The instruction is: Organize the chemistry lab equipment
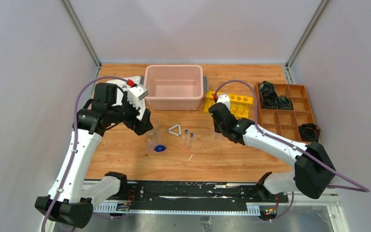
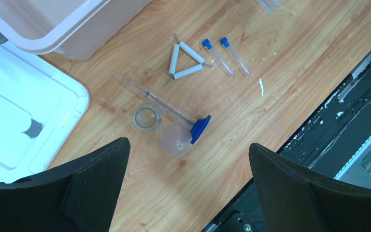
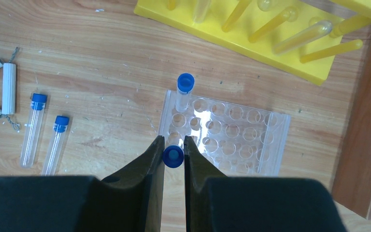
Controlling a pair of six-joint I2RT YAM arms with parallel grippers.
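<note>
1. Right gripper: narrow, clamped on a blue-capped tube. It holds the tube upright by the cap over a corner of the clear tube rack, probably to lower it into a hole.
2. Rack: mid-bench, right of centre, nearer than the yellow rack. One capped tube stands in the neighbouring corner.
3. Two spare tubes: flat at bench centre beside the white triangle frame, not yet racked.
4. Left gripper: wide, empty, hovering above a beaker and the small blue piece.
5. Writing, brands: none legible.
</note>
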